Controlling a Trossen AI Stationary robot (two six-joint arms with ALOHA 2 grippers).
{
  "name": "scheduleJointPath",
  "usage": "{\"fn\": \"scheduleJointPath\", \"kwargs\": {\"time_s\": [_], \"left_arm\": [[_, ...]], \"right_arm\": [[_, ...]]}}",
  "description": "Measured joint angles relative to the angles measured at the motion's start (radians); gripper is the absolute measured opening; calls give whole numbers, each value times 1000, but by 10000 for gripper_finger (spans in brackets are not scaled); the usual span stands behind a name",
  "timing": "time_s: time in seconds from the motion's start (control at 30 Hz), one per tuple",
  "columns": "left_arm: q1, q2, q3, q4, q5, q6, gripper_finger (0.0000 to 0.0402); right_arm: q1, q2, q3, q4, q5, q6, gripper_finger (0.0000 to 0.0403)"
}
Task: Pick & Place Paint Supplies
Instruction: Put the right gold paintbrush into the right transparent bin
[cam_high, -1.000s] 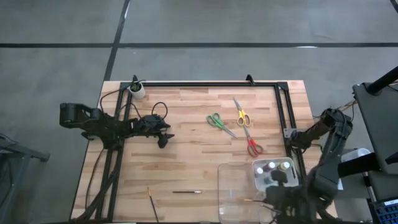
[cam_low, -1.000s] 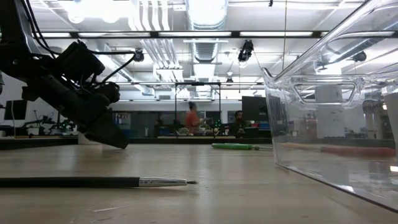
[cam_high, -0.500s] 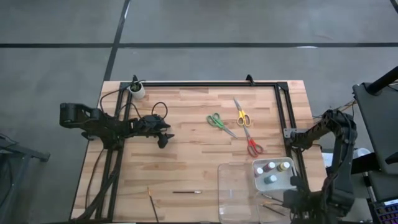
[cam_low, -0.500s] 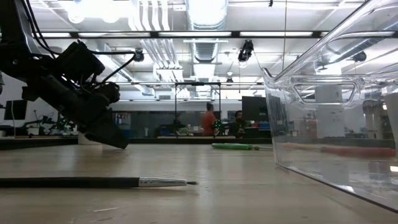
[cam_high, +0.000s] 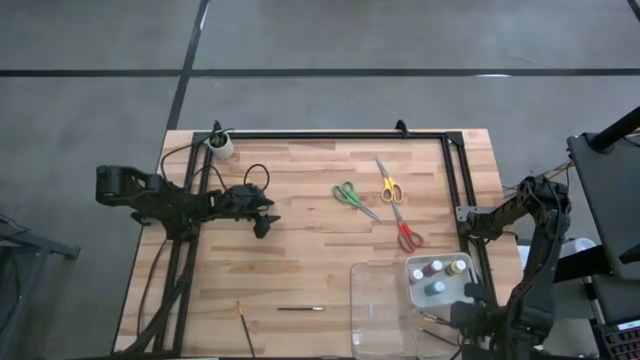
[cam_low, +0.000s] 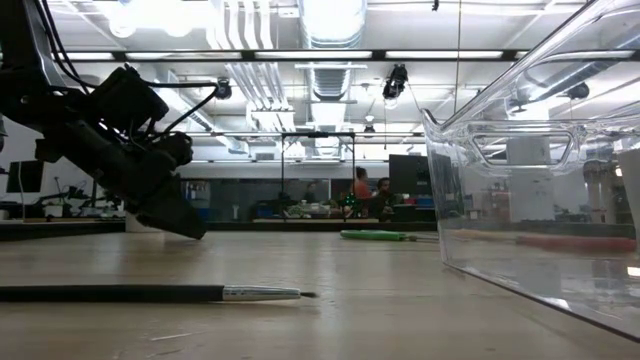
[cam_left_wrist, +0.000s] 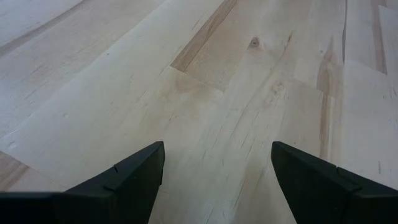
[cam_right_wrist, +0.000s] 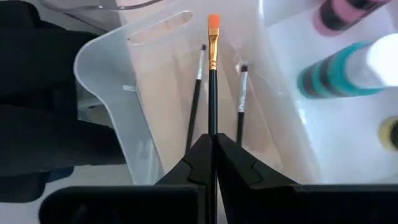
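Orange bristles tip the brush (cam_right_wrist: 212, 68) that my right gripper (cam_right_wrist: 211, 142) pinches, its fingers (cam_right_wrist: 189, 163) pressed together on the thin black handle, a gold ferrule just under the bristles; the brush hangs over a narrow compartment of the clear plastic tray (cam_high: 378, 300), where two finer dark brushes (cam_right_wrist: 194, 93) lie, one on either side of it. In the neighbouring compartment of that tray stand the paint bottles (cam_high: 437, 276); from my right wrist I make out a teal one (cam_right_wrist: 339, 71) with a pale cap and a pink one (cam_right_wrist: 342, 12) beyond it. From above, my right gripper (cam_high: 462, 322) sits at the tray's near right corner.

Past the tray's far edge, on the wooden table (cam_high: 300, 200), lie three scissors: red handles (cam_high: 405, 234) nearest the tray, yellow handles (cam_high: 387, 184) farther off, green handles (cam_high: 349, 196) to their left. Left of the tray, well apart from it, rest two more brushes: one (cam_high: 298, 309) lying crosswise, dark with a silver ferrule, the other (cam_high: 244, 328) slanted near the table's front edge.

My left gripper (cam_high: 262, 220) hovers far left of the tray, fingers (cam_left_wrist: 130, 180) spread wide above bare wood, holding nothing; a small white cup (cam_high: 219, 146) stands at the far left corner.
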Motion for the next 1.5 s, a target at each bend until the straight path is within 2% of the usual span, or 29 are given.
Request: {"fn": "scheduleJointPath", "kwargs": {"time_s": [0.53, 0.87, 1.1, 1.5], "left_arm": [[0, 0, 0, 0, 0, 0, 303], [0, 0, 0, 0, 0, 0, 303], [0, 0, 0, 0, 0, 0, 303], [0, 0, 0, 0, 0, 0, 303]], "right_arm": [[6, 1, -180, 245, 1, 4, 12], [6, 1, -185, 266, 1, 13, 13], [6, 1, -194, 259, 1, 134, 13], [6, 1, -195, 263, 3, 135, 23]]}}
